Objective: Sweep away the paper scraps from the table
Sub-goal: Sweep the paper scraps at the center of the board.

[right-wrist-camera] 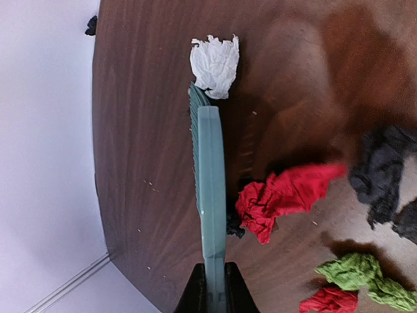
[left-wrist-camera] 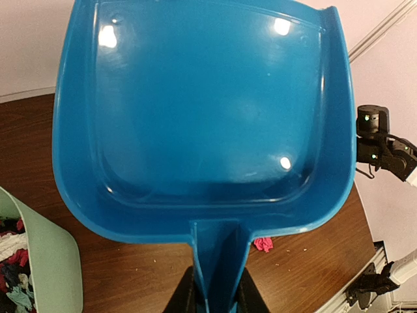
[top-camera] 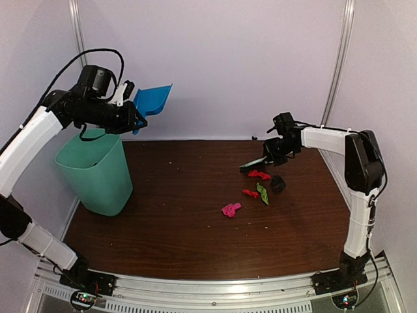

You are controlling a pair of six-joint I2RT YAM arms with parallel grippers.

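Scraps (top-camera: 259, 174) in red, green, black and pink lie loose right of centre on the surface (top-camera: 176, 215). A white one (right-wrist-camera: 215, 65) sits at the brush (right-wrist-camera: 210, 176) tip. Right claw (top-camera: 268, 158) is clenched on the brush handle, bristles beside the red scrap. Left claw (top-camera: 130, 117) grasps the dustpan (top-camera: 153, 101), raised empty near the bin (top-camera: 98, 173), upper left. Likely step: gathering the pile. Next needs the pan brought low beside it, well apart now.

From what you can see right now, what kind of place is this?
Probably a robot test booth, not a home: plain white panel walls with metal posts, two arms bolted to a metal rail at the table edge, and scattered paper scraps and a green bin.
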